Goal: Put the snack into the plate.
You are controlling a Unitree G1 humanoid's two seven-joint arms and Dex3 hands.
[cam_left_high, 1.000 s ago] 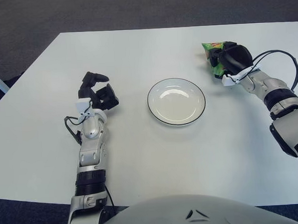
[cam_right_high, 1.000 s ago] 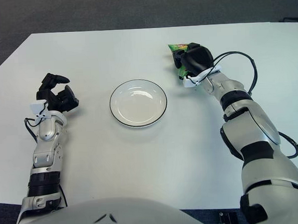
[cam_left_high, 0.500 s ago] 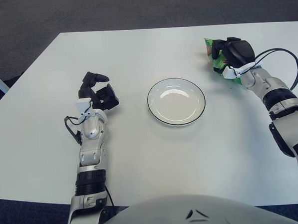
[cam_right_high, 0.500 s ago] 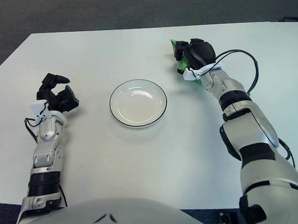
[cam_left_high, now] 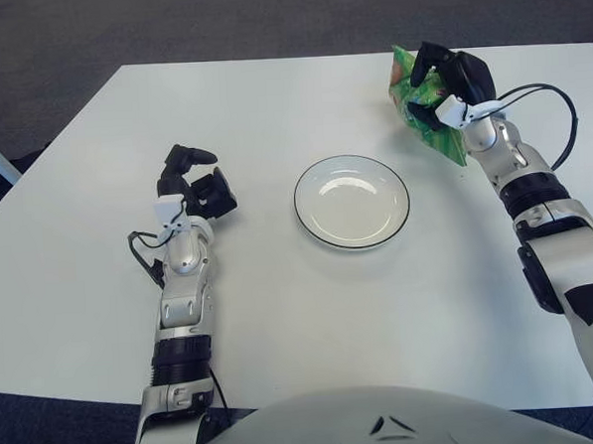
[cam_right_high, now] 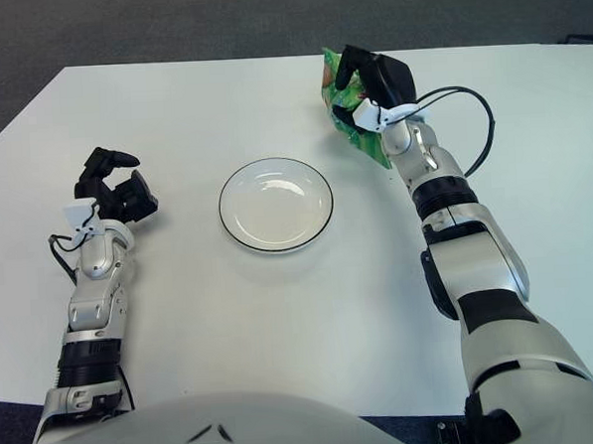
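Observation:
A green snack bag (cam_left_high: pixel 422 118) is held in my right hand (cam_left_high: pixel 439 85), lifted above the white table at the back right. The fingers are curled around the bag. An empty white plate with a dark rim (cam_left_high: pixel 351 201) sits at the table's middle, to the left of and nearer than the bag. My left hand (cam_left_high: pixel 194 183) hovers just above the table at the left, fingers curled and holding nothing.
The white table (cam_left_high: pixel 281 302) spans the view, with dark carpet beyond its far edge. A black cable (cam_left_high: pixel 560 129) loops off my right wrist.
My right hand has raised the snack bag off the table and carried it a little up and to the left. The left hand has not moved.

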